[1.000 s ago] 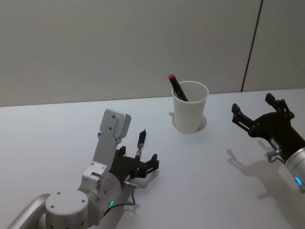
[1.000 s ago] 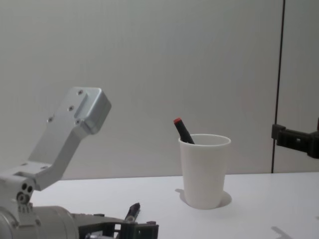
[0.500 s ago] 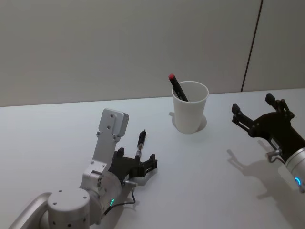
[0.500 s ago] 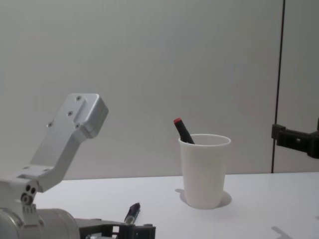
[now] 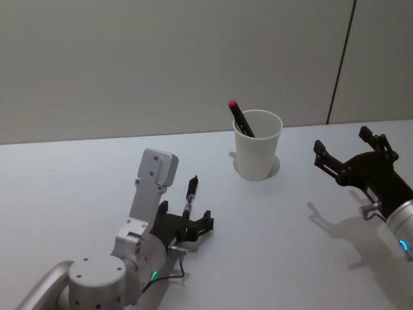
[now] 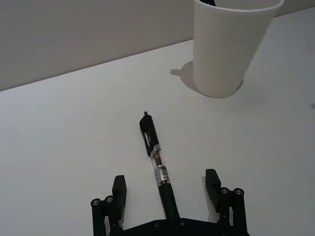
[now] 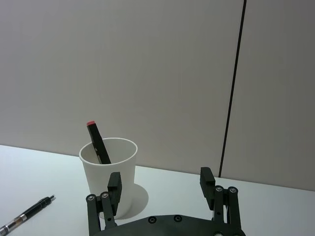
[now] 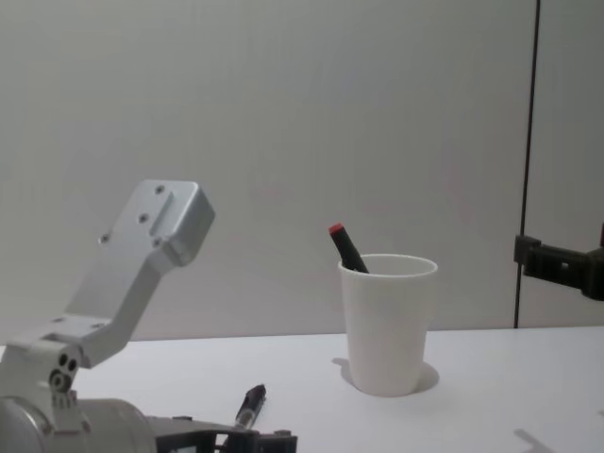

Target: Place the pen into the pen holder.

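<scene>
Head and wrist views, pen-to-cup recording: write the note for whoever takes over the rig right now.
Left gripper: open, low over the white table, fingers either side of the rear end of the black pen with a clear barrel section; pen lies flat, not gripped.
Right gripper: open, empty, held above the table to the right of the cup.
Plain white paper cup: upright near the table's far edge, already holding a dark pen with a red tip that leans on its rim.
Done: left gripper lined up on the pen.
Left: close, lift, carry to the cup, drop in.
</scene>
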{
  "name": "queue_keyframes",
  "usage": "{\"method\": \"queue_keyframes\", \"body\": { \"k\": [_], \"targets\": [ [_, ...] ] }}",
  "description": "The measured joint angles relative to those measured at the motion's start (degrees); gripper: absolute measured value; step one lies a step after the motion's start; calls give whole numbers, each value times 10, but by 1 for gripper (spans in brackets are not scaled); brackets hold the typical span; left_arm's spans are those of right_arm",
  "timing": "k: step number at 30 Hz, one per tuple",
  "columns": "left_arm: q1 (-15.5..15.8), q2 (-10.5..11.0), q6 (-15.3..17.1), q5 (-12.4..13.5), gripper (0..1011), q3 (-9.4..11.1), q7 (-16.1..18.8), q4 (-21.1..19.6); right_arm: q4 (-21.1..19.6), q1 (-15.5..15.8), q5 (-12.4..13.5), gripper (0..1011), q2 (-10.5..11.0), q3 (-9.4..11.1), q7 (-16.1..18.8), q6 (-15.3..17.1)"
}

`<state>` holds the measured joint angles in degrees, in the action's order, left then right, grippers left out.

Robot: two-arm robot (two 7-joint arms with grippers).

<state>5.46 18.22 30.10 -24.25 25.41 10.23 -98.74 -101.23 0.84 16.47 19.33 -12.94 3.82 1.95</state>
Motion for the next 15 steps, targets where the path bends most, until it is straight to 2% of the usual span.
{"method": "queue_keyframes", "body": {
  "k": [15],
  "targets": [
    [-4,-8,7,25,1001,9,-14,-9,0,0,0,1002,0,0,0,0]
  ]
}}
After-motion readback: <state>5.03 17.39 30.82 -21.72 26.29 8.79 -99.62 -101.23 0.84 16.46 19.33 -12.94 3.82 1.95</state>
